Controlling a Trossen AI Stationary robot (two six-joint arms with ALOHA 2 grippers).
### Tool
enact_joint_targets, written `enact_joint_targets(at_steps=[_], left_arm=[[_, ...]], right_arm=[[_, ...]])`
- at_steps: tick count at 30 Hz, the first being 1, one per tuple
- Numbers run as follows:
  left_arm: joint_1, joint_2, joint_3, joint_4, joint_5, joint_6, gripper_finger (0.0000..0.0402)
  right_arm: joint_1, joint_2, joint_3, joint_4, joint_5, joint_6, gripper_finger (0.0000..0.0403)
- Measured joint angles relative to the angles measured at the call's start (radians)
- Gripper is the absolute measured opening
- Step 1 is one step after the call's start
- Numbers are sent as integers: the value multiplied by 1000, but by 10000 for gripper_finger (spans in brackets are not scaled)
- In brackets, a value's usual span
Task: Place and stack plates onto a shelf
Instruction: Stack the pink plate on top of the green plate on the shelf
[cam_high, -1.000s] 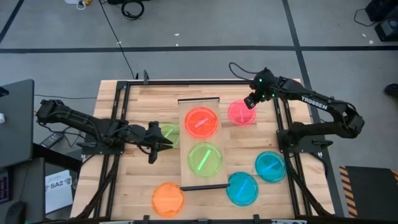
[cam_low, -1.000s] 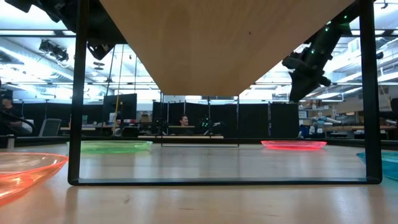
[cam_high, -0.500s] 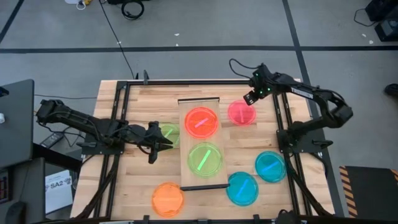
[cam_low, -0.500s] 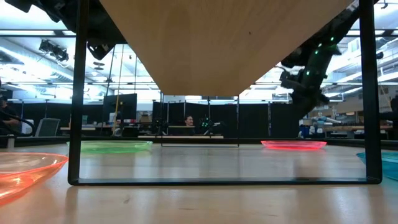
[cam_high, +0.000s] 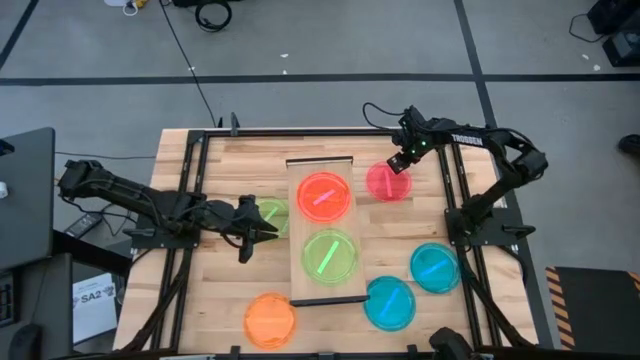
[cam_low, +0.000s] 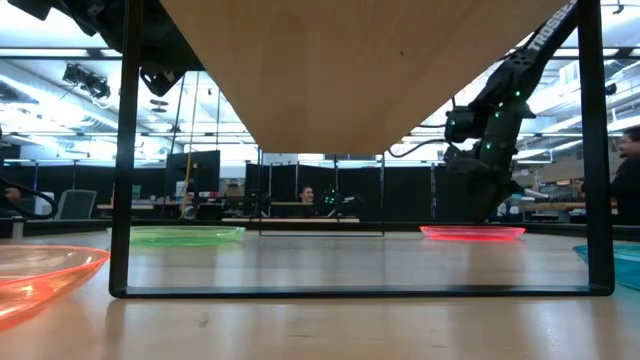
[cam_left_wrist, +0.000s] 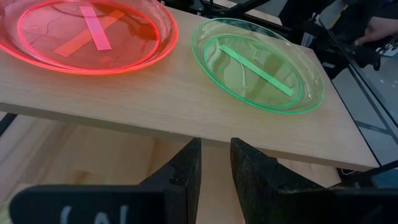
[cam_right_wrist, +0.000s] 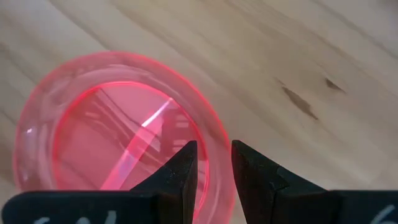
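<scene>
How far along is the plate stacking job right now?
Done: the shelf holds a stacked pink and orange plate, and a green plate.

In hand: nothing is gripped. The right gripper hangs open over the rim of a second pink plate; the left gripper waits beside a second green plate.

Left: those two, the orange plate and two blue plates on the table.

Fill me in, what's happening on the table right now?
Plates are being moved onto the shelf. A pink-and-orange stack and a green plate already sit side by side on it. The right gripper hangs over a second pink plate's rim, fingers slightly apart, nothing held. The left gripper waits beside the shelf.
</scene>
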Motion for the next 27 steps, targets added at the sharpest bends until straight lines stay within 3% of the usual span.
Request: enact_joint_targets(at_steps=[27], left_arm=[[0, 0, 0, 0, 0, -1, 91]], right_arm=[[-6, 89, 2, 50, -23, -2, 96]])
